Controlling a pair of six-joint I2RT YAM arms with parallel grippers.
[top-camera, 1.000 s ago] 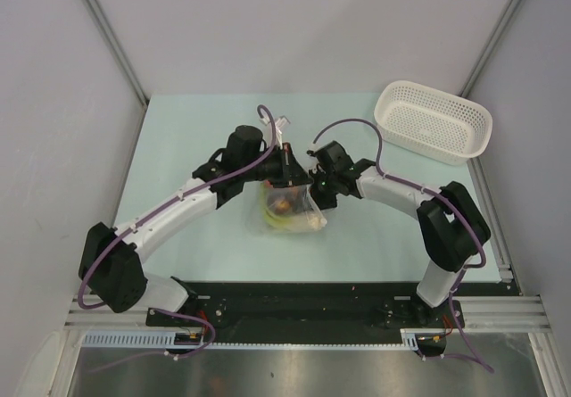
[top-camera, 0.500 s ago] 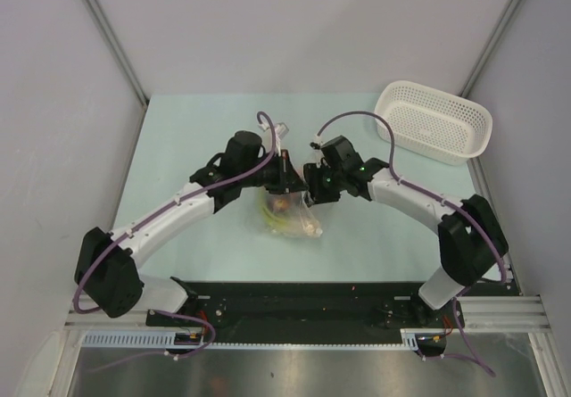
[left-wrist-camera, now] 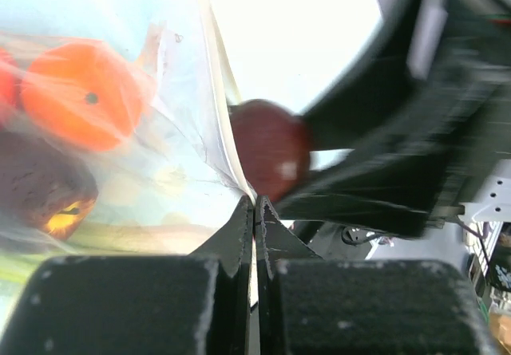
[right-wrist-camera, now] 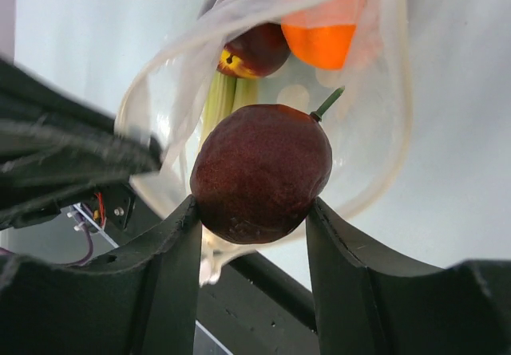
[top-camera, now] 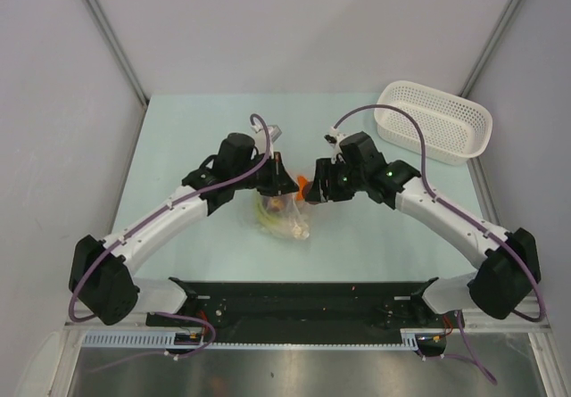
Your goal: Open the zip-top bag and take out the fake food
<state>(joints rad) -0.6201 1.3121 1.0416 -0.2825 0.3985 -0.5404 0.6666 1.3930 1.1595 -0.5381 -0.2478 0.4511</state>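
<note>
My left gripper [top-camera: 283,179] [left-wrist-camera: 255,206] is shut on the white zip edge of the clear zip-top bag [top-camera: 285,221] [left-wrist-camera: 226,124] and holds it up with the mouth open. Inside it I see an orange ball [left-wrist-camera: 80,104] [right-wrist-camera: 329,37], a dark lump with a yellow patch [left-wrist-camera: 41,191] [right-wrist-camera: 255,49] and green stalks [right-wrist-camera: 226,100]. My right gripper [top-camera: 311,189] [right-wrist-camera: 251,205] is shut on a dark red-brown lump [right-wrist-camera: 263,167] [left-wrist-camera: 270,147] with a green stem, held just outside the bag's mouth [right-wrist-camera: 391,124].
A white perforated basket [top-camera: 433,122] stands at the back right of the pale green table [top-camera: 178,138]. The black base rail [top-camera: 303,299] runs along the near edge. Grey walls close in the sides.
My right gripper has drawn back to the right with the dark red-brown lump, out of the bag. My left gripper has shifted slightly left, still pinching the bag's edge.
</note>
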